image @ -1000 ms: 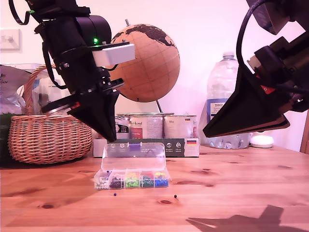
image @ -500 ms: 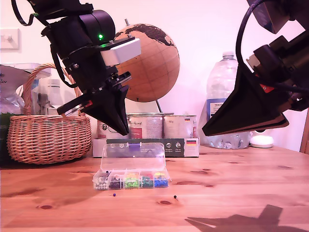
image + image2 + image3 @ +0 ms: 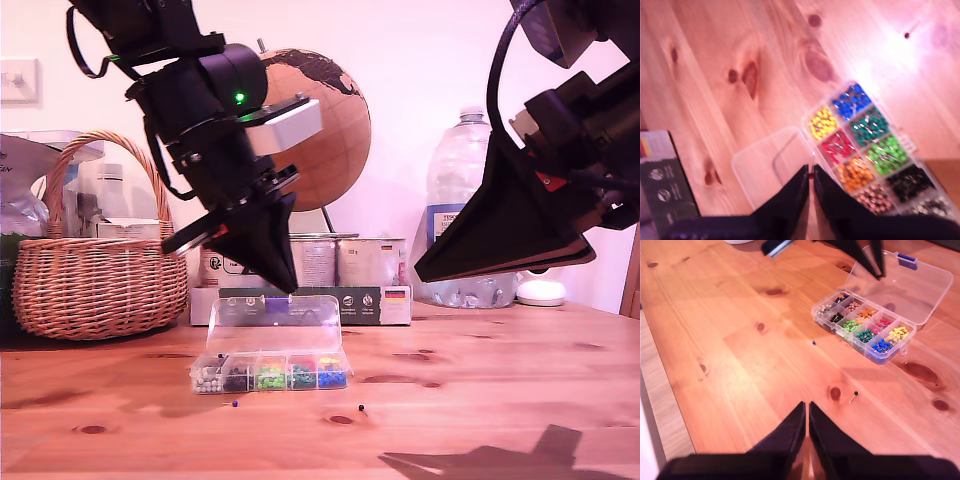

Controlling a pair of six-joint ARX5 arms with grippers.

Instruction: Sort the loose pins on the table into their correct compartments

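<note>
Red-headed, a tiny push pin (image 3: 811, 175) sits pinched in my first gripper (image 3: 810, 176) above the clear plastic compartment box (image 3: 270, 372). My second gripper (image 3: 807, 410), jaws together and empty, hangs over the orange-brown pine table (image 3: 500, 400).

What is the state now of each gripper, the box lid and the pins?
my first gripper: shut on the red pin
my second gripper: shut, empty
box lid: open
blue pin: loose on the table
dark pin: loose on the table
</note>
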